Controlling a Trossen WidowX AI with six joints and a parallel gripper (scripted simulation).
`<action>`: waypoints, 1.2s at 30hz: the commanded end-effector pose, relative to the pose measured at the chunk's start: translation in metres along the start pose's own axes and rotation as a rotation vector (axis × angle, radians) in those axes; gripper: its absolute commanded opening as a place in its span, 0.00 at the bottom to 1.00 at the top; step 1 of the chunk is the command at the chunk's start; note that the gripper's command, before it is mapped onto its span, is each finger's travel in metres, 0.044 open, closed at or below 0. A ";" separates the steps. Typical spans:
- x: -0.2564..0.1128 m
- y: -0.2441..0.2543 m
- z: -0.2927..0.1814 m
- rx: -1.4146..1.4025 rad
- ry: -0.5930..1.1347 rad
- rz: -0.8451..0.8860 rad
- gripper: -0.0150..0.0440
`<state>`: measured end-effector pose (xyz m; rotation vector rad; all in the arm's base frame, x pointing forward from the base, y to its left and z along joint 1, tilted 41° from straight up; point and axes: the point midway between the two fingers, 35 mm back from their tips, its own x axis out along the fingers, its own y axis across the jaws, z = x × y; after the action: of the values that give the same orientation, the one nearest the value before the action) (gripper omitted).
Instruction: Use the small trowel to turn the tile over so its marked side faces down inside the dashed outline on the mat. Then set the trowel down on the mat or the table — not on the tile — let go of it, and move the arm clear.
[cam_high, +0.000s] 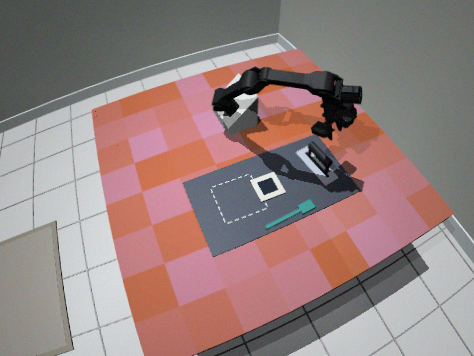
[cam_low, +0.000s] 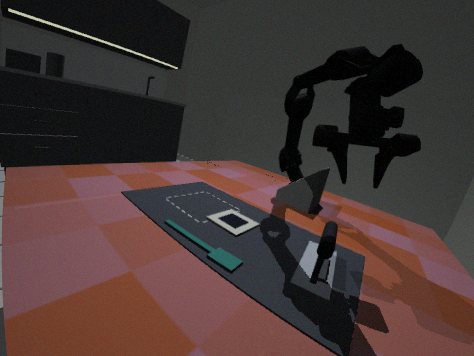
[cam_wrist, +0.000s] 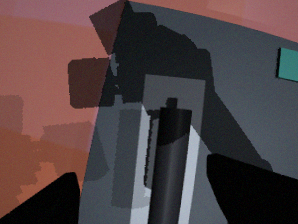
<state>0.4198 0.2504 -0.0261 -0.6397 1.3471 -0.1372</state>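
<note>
Landmark = dark mat (cam_high: 242, 231) (cam_low: 150, 197) (cam_wrist: 240, 45), on the pink/orange checked table (cam_high: 190, 285) (cam_low: 65, 240) (cam_wrist: 45, 40). Gripper (cam_high: 332, 131) (cam_low: 359, 184) (cam_wrist: 143, 173) raised above the mat's end nearest the trowel, fingers set wide apart, nothing between them. Its fingers are near-black and hard to separate in the top view; the wrist view cuts both off at the lower corners. Trowel (cam_high: 319, 156) (cam_low: 327, 242) (cam_wrist: 172, 170) sits on that end of the mat, untouched, dark handle standing above a pale flat blade. Handle covers part of the blade, arm shadow falls over some of the rest, and the wrist view crops the lower part of both. Tile (cam_high: 267, 186) (cam_low: 233, 221) lies flat near the middle of the mat, cream border round a dark square, overlapping one side of the dashed outline (cam_high: 218, 204) (cam_low: 183, 212) and mostly outside it; it hides part of the dashes. Tile's underside hidden. Teal flat-headed tool (cam_high: 306, 206) (cam_low: 225, 259) (cam_wrist: 143, 173) lies along one long edge of the mat, only a piece of its head in the wrist view. Grey angular block (cam_high: 240, 122) (cam_low: 302, 192) off the mat, beside the arm's foot; that foot is partly hidden in the exterior view. No brands, labels or writing readable.
</note>
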 end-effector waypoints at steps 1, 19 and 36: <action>0.029 -0.005 -0.015 0.072 0.097 -0.052 0.71; 0.085 -0.016 -0.052 0.202 0.280 -0.170 0.71; 0.111 -0.020 -0.059 0.202 0.280 -0.171 0.71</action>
<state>0.3980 0.1697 -0.1123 -0.5665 1.5163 -0.5083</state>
